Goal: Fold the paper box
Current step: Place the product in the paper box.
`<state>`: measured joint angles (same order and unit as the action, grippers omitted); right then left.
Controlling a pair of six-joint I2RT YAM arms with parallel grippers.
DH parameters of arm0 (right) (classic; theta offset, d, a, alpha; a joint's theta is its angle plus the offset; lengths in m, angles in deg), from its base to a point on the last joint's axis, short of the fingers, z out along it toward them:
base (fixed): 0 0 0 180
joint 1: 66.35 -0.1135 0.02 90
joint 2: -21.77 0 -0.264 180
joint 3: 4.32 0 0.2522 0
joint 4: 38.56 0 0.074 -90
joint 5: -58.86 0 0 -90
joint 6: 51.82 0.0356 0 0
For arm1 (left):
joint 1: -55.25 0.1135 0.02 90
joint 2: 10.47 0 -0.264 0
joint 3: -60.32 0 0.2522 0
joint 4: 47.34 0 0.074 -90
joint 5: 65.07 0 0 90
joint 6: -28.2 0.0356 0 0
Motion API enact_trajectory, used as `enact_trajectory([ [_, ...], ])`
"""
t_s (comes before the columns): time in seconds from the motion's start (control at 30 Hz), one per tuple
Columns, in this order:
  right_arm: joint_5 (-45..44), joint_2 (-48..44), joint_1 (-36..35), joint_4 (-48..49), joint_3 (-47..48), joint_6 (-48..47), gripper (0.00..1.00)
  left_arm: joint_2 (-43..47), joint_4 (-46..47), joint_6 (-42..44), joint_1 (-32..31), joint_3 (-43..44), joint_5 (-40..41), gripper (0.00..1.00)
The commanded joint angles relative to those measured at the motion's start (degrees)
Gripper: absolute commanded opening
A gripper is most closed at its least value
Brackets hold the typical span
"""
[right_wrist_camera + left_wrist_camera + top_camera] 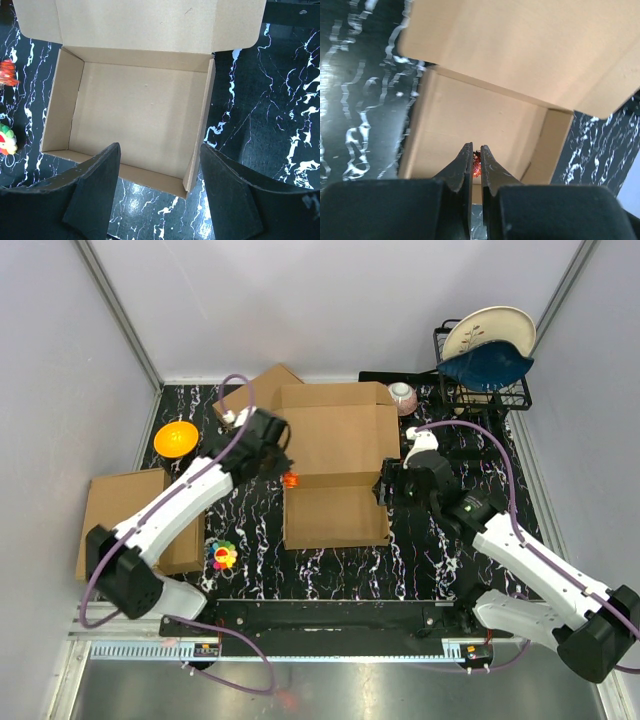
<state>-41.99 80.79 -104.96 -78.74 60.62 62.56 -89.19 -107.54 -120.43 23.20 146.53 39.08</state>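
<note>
The paper box point(335, 515) lies in the middle of the table as an open brown tray with its walls up, and its lid panel point(335, 435) is laid back behind it. In the right wrist view the tray's inside point(145, 105) is bare. My left gripper point(287, 472) is at the box's left wall, where tray meets lid. It is shut on a small red glittery object point(476, 162), with the box's inside behind it. My right gripper point(160, 165) stands open over the tray's right corner point(192, 182), touching nothing.
A tan cardboard slab point(125, 515) lies at the left, with an orange bowl point(176, 438) behind it. A colourful toy point(223, 555) sits near the front left. A smaller cardboard box point(260, 390) and a white cup point(402, 397) stand at the back. A dish rack point(485, 370) holds plates at the back right.
</note>
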Motion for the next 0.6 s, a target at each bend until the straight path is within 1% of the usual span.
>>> enact_trajectory([
  [0.0,-0.75,-2.07,0.03,-1.01,0.85,0.4,0.71,-5.21,2.84,-1.93,-5.46,5.86,-0.09,0.03],
  [0.07,-1.1,-2.6,0.03,-1.62,0.76,0.49,0.71,-7.67,2.75,-1.92,-6.26,6.04,-0.61,0.14],
  [0.1,-1.45,-2.77,-0.06,-1.8,0.68,0.58,0.71,-8.03,2.93,-2.19,-6.44,5.35,-0.88,0.22],
  [0.17,-1.72,-3.04,-0.06,-2.41,0.68,0.58,0.71,-7.59,3.45,-2.28,-6.44,3.94,-0.71,0.29],
  [0.2,-2.24,-3.13,-0.06,-2.41,0.68,0.32,0.71,-6.98,4.24,-2.19,-6.44,2.45,-0.1,0.35],
  [0.27,-2.86,-2.69,-0.06,-2.68,0.68,0.05,0.71,-5.05,4.6,-1.58,-6.36,1.48,0.7,0.4],
  [0.3,-3.64,-2.51,0.03,-2.76,0.76,-0.12,0.71,-3.74,4.6,-0.88,-6.36,0.69,1.75,0.45],
  [0.37,-4.79,-1.2,-0.06,-3.38,0.94,-0.12,0.71,-2.41,4.69,-0.52,-6.09,-0.72,2.81,0.46],
  [0.47,-8.73,0.65,0.03,-4.61,0.94,0.49,0.71,1.8,8.8,1.67,-6.0,-6.25,3.78,0.45],
  [0.5,-9.7,0.91,-0.06,-4.87,0.68,1.1,0.71,4.16,11.43,1.77,-6.0,-10.09,4.3,0.44],
  [0.57,-11.99,1.88,0.2,-5.14,-0.37,1.72,0.71,6.81,15.03,1.86,-6.0,-14.24,5.44,0.41],
])
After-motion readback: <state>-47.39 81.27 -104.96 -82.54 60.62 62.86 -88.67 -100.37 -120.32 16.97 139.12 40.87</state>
